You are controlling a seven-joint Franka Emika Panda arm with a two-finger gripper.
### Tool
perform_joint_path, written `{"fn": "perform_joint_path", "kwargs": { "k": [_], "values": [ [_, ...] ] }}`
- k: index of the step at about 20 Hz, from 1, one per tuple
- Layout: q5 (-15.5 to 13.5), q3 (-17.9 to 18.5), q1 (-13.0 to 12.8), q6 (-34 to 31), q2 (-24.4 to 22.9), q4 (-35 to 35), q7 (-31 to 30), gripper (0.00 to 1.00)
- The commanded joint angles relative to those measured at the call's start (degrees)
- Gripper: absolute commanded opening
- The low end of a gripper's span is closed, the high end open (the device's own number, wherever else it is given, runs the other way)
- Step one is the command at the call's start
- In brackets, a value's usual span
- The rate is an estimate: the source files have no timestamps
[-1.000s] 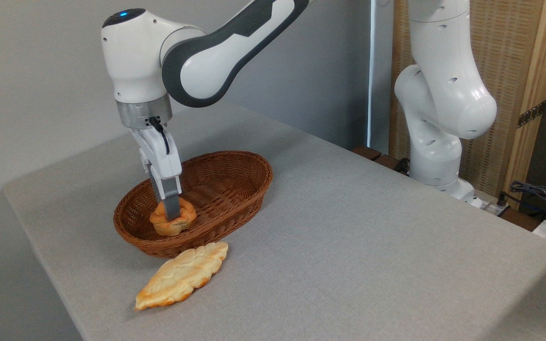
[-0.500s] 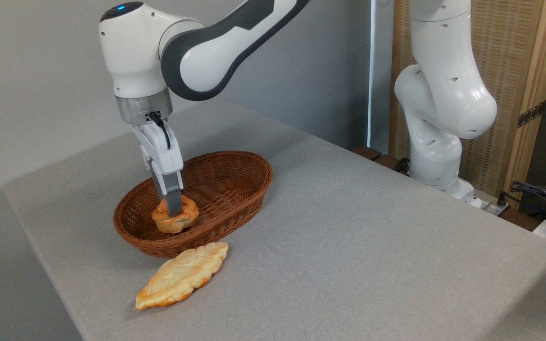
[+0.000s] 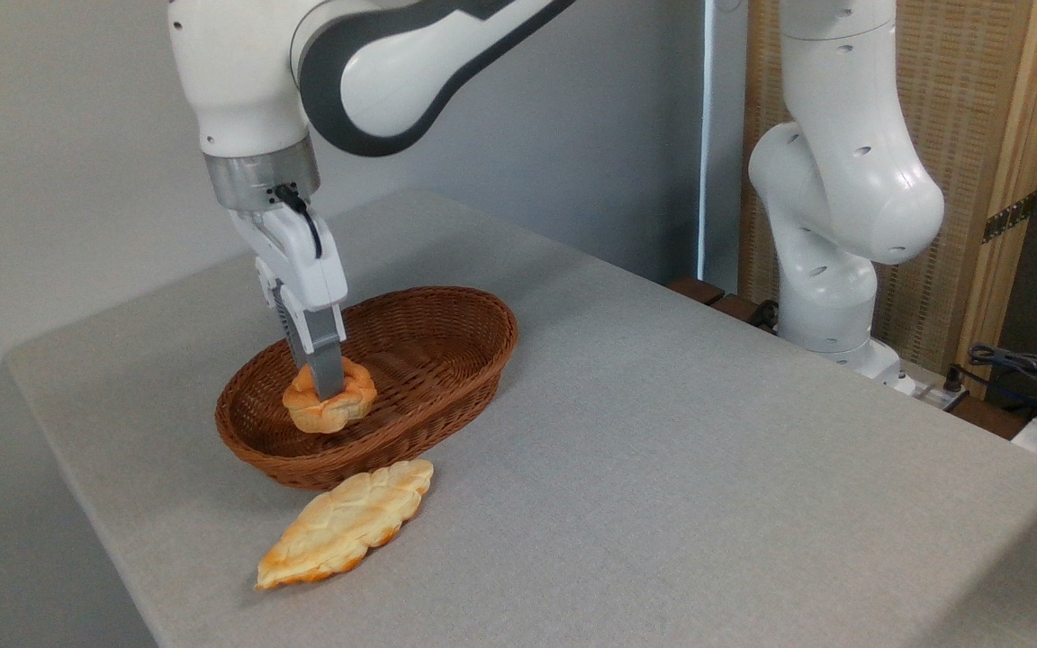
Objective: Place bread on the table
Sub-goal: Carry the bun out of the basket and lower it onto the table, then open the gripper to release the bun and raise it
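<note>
The bread (image 3: 329, 407), a small round orange-brown bun with a knotted top, hangs just above the floor of the brown wicker basket (image 3: 428, 360), at its left end. My gripper (image 3: 328, 389) comes down from above and is shut on the bun, its grey near finger pressed into the bun's top. The far finger is hidden behind the near one. The table (image 3: 662, 450) is a broad light-grey surface under the basket.
A long flat pale-golden leaf-shaped bread (image 3: 346, 523) lies on the table just in front of the basket. The arm's white base (image 3: 834, 270) stands at the table's far right edge, with cables (image 3: 1023, 369) beyond it.
The gripper has risen with the bun held in it, lifting the bun off the basket floor and slightly to the left.
</note>
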Motion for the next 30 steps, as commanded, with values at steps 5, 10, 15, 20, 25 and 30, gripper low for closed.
{"fn": "perform_joint_path", "kwargs": {
  "k": [5,10,15,20,25,30],
  "values": [
    [-1.08,11.88,-0.52,-15.61,-10.03,-1.70,19.30,0.45],
    [-0.38,17.08,-1.05,-16.07,-17.24,-11.45,25.83,0.53],
    [-0.29,19.90,-3.15,-14.67,-17.78,-18.58,25.23,0.85],
    [-0.38,19.90,-3.86,-12.73,-17.52,-20.08,23.47,0.97],
    [-0.29,20.07,-3.86,-12.82,-17.34,-20.08,22.24,1.00],
    [-0.38,20.16,-3.86,-12.82,-17.43,-19.47,21.10,1.00]
  ]
}}
